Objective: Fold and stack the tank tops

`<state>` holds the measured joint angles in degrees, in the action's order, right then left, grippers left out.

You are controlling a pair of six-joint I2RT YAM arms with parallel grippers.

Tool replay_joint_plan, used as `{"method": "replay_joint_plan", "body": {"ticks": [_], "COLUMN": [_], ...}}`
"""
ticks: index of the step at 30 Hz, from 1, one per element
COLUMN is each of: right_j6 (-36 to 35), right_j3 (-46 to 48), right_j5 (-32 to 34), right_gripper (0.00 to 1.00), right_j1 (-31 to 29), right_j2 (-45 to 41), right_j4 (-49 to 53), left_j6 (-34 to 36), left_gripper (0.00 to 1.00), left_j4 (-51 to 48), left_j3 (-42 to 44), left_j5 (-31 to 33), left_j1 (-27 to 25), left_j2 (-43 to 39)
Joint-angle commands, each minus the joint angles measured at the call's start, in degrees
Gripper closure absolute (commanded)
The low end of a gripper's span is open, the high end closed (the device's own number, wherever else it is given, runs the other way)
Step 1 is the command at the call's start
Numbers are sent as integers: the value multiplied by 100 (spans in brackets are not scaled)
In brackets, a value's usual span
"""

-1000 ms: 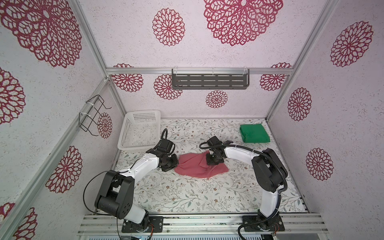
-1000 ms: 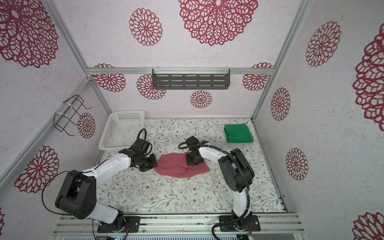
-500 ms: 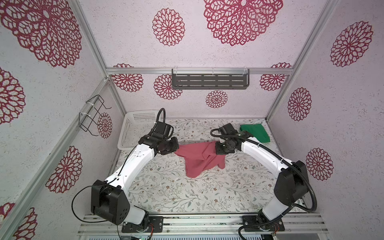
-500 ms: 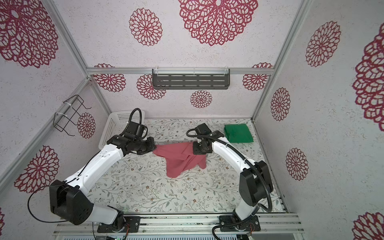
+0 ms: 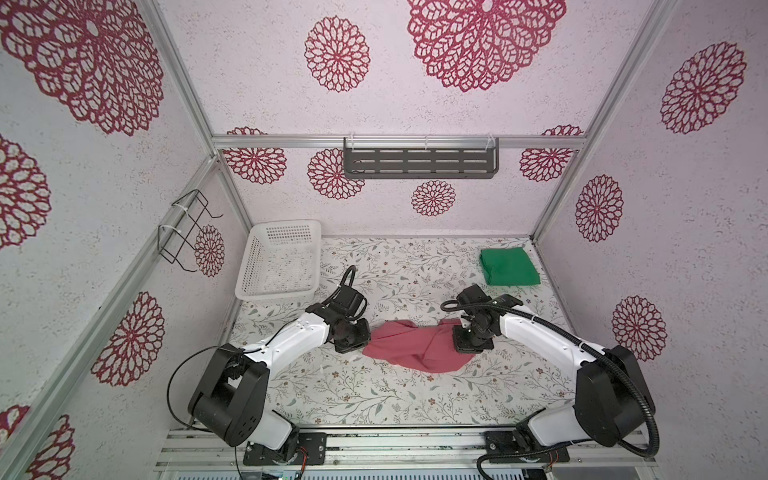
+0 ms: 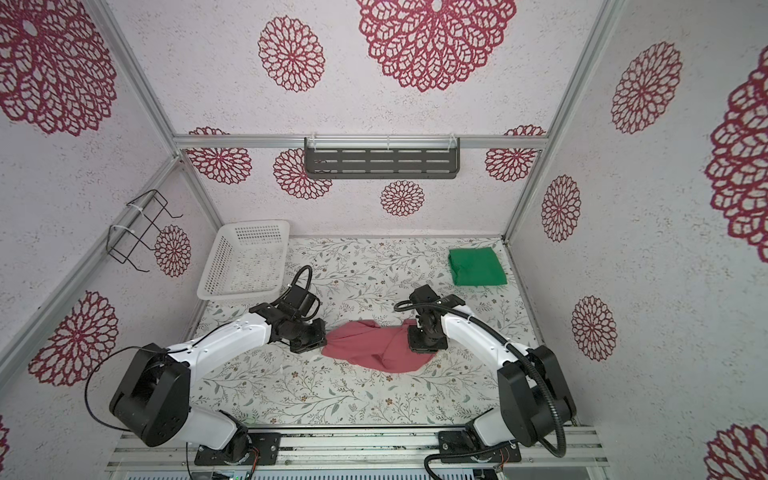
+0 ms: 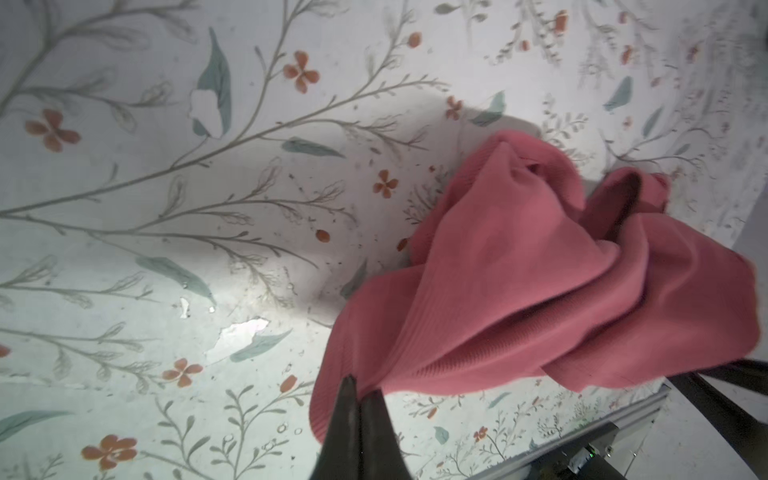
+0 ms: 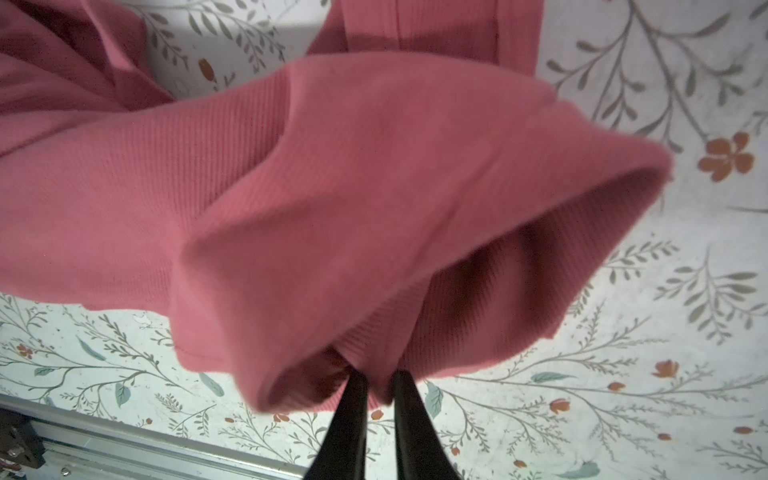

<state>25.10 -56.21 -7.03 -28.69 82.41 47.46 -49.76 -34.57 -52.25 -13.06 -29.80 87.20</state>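
Top views: pink top lies bunched at mid-table, strung between the arms; left gripper at its 9 o'clock edge, right gripper at its 3 o'clock edge; green top folded square in the 1 o'clock corner, well apart; basket at 11 o'clock.

Left wrist: left gripper with fingers together, clamped on a hem corner of the pink top; cloth twisted, deep folds.

Right wrist: right gripper with jaws a slit apart and hem between them; gripping or not, cannot tell; pink top blurred.

Handling, judged: light, limp, ribbed knit, not slippery, holds no shape; best taken at hem corners or straps and drawn taut. Look: dusty pink-red, matte, fine ribs.
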Motion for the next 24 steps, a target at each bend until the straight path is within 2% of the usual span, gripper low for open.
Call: {"method": "replay_joint_plan", "body": {"ticks": [1,4,12,16,20,22,24], "right_j6": [148,148,187,181,143,118,114], "right_j3": [-81,-145,-164,-330,-583,-783,-981], "right_j5": [-99,11,92,196,348,423,457], "right_gripper": [77,73,75,81,91,100,100], "right_j1": [-24,-81,-213,-275,-305,-304,-289], "right_j2": [-191,-168,76,178,175,120,37], "right_j4": [-20,26,-191,-112,143,284,307], "left_j6": [-227,-211,-153,-96,-7,104,246], "left_gripper": [100,100,100,100,100,100,100], "left_j4": [563,633,628,518,286,27,-202], "left_j3": [-1,-55,-145,-167,-331,-593,-950], "left_j5": [-98,-138,-168,-122,-60,31,110], "left_j1": [-46,-73,-75,-70,-74,-67,-33], "left_j2": [210,347,485,467,380,267,157]}}
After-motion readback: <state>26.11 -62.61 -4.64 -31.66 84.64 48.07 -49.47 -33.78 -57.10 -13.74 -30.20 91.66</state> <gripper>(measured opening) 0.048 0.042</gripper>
